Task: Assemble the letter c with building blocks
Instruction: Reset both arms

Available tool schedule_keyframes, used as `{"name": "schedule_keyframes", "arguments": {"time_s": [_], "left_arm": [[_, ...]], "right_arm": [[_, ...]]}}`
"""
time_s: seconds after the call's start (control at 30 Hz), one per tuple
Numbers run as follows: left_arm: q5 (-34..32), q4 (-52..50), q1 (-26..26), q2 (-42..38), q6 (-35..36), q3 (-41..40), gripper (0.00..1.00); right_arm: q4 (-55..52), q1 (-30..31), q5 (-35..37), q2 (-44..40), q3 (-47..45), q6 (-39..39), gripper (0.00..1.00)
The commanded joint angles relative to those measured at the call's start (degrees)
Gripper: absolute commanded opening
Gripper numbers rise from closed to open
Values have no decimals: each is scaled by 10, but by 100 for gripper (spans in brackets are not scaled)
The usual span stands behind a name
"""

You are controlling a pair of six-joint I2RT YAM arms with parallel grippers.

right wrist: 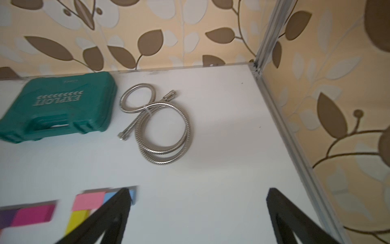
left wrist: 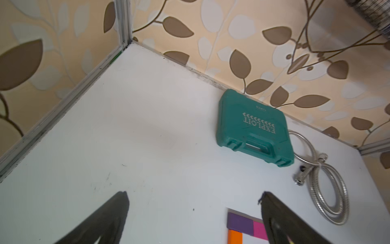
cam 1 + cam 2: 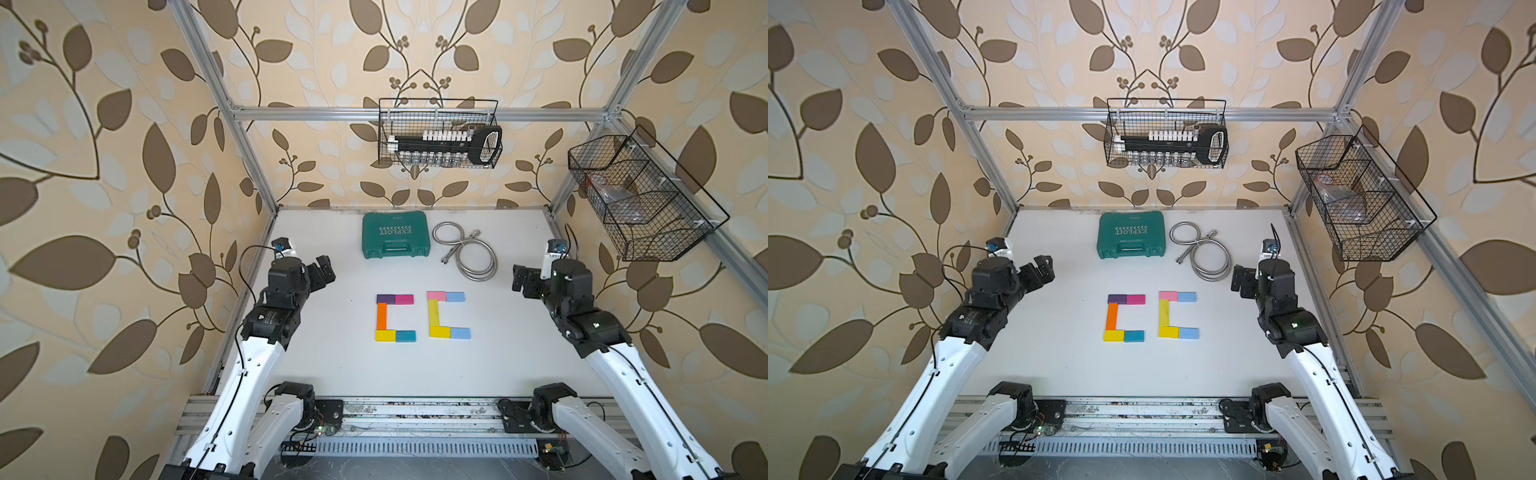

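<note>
Blocks [image 3: 381, 318] form two C shapes on the desk [image 3: 332, 365], spines running near to far. Left fingers [image 3: 325, 271] and right fingers [image 3: 519, 282] flank them, well apart, spread wide and empty.

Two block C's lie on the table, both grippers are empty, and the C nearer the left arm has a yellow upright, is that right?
Not quite: that C's upright is the orange block, as both top views show. The rest of the statement holds.
</note>
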Motion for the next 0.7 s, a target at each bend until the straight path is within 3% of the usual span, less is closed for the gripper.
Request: {"name": "schedule_keyframes", "arguments": {"time_s": [0.0, 0.17, 0.37, 0.5, 0.6, 0.67], "left_arm": [[-48, 152, -1, -33, 65, -90, 99], [-60, 284, -1, 7, 118, -175, 99], [-41, 472, -1, 165, 207, -206, 99], [-30, 571, -1, 252, 218, -235, 99], [-11, 614, 0, 300, 219, -231, 99], [8, 657, 0, 352, 231, -231, 99]], "right_arm": [[156, -29, 83, -2, -65, -65, 99], [302, -66, 9, 42, -151, -18, 99], [535, -69, -71, 227, -200, -41, 99], [638, -70, -118, 321, -219, -66, 99], [798, -69, -151, 406, -260, -79, 99], [693, -70, -173, 394, -218, -87, 99]]}}
